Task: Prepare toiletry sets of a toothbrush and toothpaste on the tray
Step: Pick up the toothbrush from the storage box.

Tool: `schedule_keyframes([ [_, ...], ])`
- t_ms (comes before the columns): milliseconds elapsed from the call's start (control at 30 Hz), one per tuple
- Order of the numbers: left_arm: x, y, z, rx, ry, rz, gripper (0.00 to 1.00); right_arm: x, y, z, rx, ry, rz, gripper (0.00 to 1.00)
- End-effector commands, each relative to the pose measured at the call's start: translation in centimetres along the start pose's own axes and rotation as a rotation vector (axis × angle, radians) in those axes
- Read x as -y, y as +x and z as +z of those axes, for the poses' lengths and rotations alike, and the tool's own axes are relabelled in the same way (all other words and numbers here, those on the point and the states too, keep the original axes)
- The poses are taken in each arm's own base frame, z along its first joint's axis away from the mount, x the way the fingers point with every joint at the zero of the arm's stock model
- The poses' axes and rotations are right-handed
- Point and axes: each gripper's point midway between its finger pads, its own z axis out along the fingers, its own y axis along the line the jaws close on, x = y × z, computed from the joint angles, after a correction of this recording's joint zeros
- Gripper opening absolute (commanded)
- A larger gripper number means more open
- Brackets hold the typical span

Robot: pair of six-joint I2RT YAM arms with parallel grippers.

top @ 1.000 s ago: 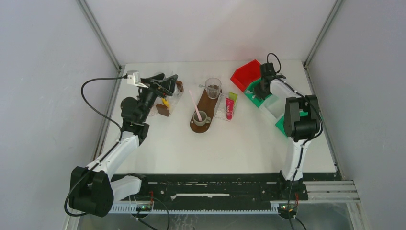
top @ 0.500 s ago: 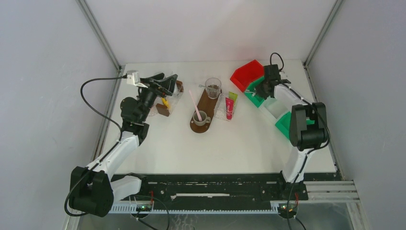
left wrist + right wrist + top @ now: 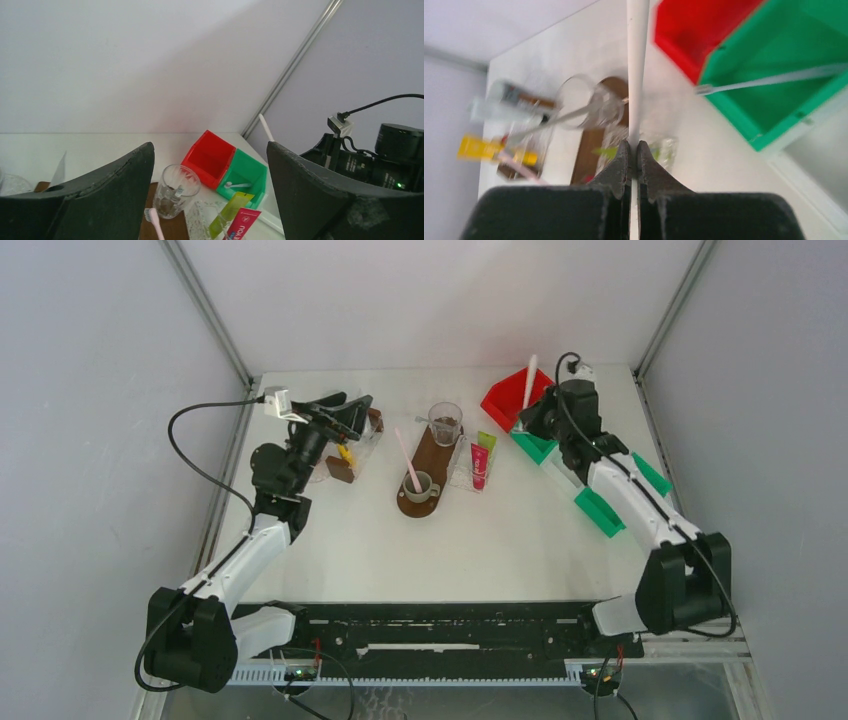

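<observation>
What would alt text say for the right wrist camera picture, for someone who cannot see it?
The right claw is shut on a white toothbrush that runs straight up the middle of the picture. Behind it, blurred, a red bin sits beside a green bin holding another white stick, with a glass to the left.

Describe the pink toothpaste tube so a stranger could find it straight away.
Start at the brown tray in the middle of the table. Just to its right lie two small tubes; the pink toothpaste tube is the nearer one, red-pink beside the lime green tube.
</observation>
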Motion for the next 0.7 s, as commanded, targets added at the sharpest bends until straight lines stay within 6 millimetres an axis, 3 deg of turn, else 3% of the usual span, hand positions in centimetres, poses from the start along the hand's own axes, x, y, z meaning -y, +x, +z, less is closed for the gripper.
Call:
schedule_keyframes([
  [0, 3.0, -2.0, 0.2, 0.047, 0.113, -0.045, 0.86, -8.0, -1.5, -5.6, 0.139, -0.328, -0.359, 0.0],
  [267, 6.8, -2.5, 0.5, 0.013, 0.214, -0.212, 0.81, -14.4, 0.5, -12.0, 0.204, -0.609, -0.635, 0.0],
  [367, 8.3, -2.8, 0.8, -0.012, 0.26, -0.341, 0.78, -15.5, 1.3, -13.1, 0.195, -0.658, -0.673, 0.0],
  [500, 10.8, -3.7, 1.1, -0.013, 0.391, -0.506, 0.64, -16.8, 2.6, -14.0, 0.175, -0.69, -0.762, 0.0],
  [667, 13.3, -3.3, 0.8, -0.059, 0.446, -0.534, 0.62, -18.0, 3.9, -15.1, 0.144, -0.75, -0.819, 0.0],
])
